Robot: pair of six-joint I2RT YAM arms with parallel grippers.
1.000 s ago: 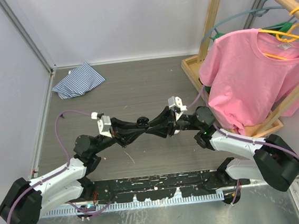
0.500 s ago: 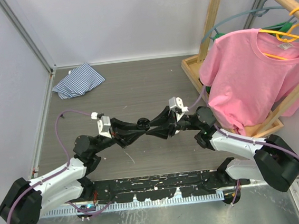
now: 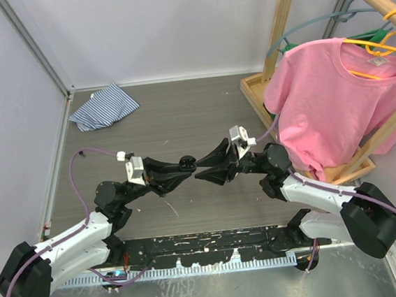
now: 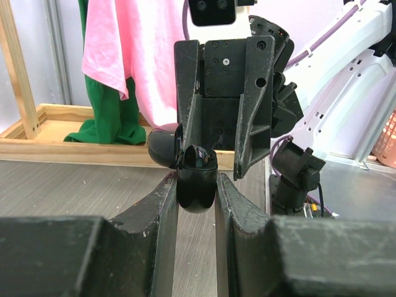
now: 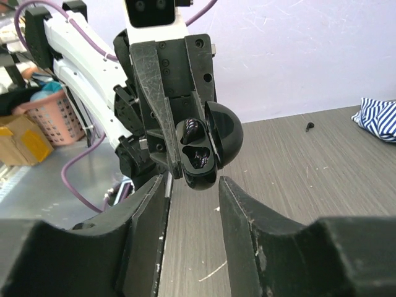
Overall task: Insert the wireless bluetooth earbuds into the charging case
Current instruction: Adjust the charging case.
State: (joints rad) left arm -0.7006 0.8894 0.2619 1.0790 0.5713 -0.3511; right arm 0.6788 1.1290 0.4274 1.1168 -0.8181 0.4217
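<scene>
Nose to nose above mid-table: left gripper [image 3: 183, 165] and right gripper [image 3: 199, 173], both arms reaching in from the near edge. Clamped between the left jaws and held off the table [image 3: 181, 115], a black case [image 4: 197, 185], its lid [image 5: 224, 133] swung back on the far side. Seated in the upper of the case's two wells, one above the other in the right wrist view, one glossy black earbud; the lower well empty.

Right jaws apart, gripping nothing, pointed straight at the case's open face. Narrow gap visible on each flank of the case's lower end; tips just short of it or level with it, impossible to tell which.

Beyond the grippers, a broad run of grey wood-grain tabletop up to the far wall. Far-left corner taken by a crumpled striped cloth [image 3: 103, 106], close against the foot of the left wall. Right edge crowded — a wooden rack [image 3: 254, 90] with a pink shirt [image 3: 334, 100] on a hanger, hem hanging just beside the right arm's elbow. Least room on that side; most toward the far wall and far left.

Small dark speck [image 5: 308, 127] on the table, well away from the grippers on the way to the cloth, too small to identify. Near edge lined by the two arm bases and a black rail between them.
</scene>
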